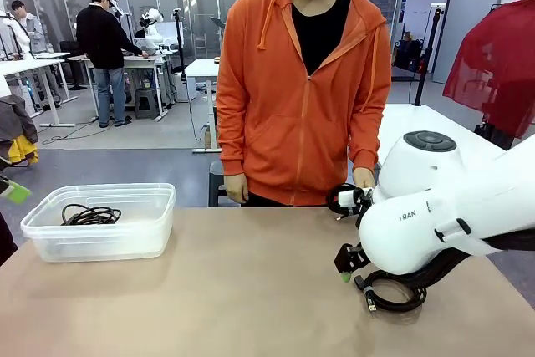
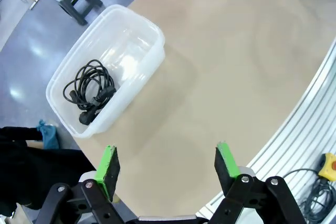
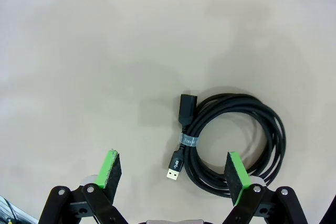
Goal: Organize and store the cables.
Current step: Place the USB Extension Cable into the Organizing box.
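Right gripper (image 3: 172, 154) spread wide, pinching nothing, hangs low over black cable coil (image 3: 275, 140) lying flat on table (image 3: 79, 51), robot's right side. USB plug end sticks out of coil toward gripper. Left gripper (image 2: 165, 148) also spread, empty, up above table near clear plastic bin (image 2: 152, 27). One coiled cable (image 2: 89, 90) already sits in bin at table's left end. Person in orange hoodie at far edge, hand (image 1: 362, 177) holding another black coil (image 1: 343, 200).
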{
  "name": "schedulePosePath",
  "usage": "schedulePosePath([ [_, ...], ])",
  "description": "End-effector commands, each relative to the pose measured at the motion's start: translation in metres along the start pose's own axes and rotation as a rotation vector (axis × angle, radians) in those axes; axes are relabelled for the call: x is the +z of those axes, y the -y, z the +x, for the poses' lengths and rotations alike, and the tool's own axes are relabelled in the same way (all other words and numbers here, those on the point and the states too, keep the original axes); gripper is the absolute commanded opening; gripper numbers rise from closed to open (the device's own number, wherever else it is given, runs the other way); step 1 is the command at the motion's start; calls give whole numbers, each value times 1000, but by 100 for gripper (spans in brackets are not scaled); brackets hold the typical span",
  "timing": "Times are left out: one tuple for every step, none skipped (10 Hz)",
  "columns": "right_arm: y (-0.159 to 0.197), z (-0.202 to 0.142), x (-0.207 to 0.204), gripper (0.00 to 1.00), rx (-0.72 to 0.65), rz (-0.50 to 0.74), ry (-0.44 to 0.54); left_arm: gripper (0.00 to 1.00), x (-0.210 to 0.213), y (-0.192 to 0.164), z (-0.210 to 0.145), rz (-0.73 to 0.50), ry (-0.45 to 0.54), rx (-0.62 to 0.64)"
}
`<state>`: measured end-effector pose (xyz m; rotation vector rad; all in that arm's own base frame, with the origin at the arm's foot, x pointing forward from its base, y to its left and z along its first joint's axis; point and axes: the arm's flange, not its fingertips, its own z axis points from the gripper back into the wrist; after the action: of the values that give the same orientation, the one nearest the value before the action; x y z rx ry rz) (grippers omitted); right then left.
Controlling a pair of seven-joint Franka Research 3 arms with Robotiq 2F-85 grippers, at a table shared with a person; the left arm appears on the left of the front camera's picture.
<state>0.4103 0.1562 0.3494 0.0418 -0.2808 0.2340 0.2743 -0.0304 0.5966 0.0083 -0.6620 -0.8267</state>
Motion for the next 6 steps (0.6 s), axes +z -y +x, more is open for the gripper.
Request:
schedulePosePath([
  [0, -37, -18, 100, -61, -7, -26, 92, 1, 0, 3, 16, -3, 3],
  [0, -39, -25, 100, -68, -17, -51, 92, 1, 0, 3, 16, -3, 3],
  [1, -40, -30, 100, -73, -16, -56, 92, 1, 0, 3, 16, -3, 3],
  [1, -42, -36, 100, -77, -18, -54, 92, 1, 0, 3, 16, -3, 3],
  [1, -42, -41, 100, -74, -18, -46, 92, 1, 0, 3, 16, -3, 3],
  [2, -42, -45, 100, -79, -21, -41, 92, 1, 0, 3, 16, -3, 3],
])
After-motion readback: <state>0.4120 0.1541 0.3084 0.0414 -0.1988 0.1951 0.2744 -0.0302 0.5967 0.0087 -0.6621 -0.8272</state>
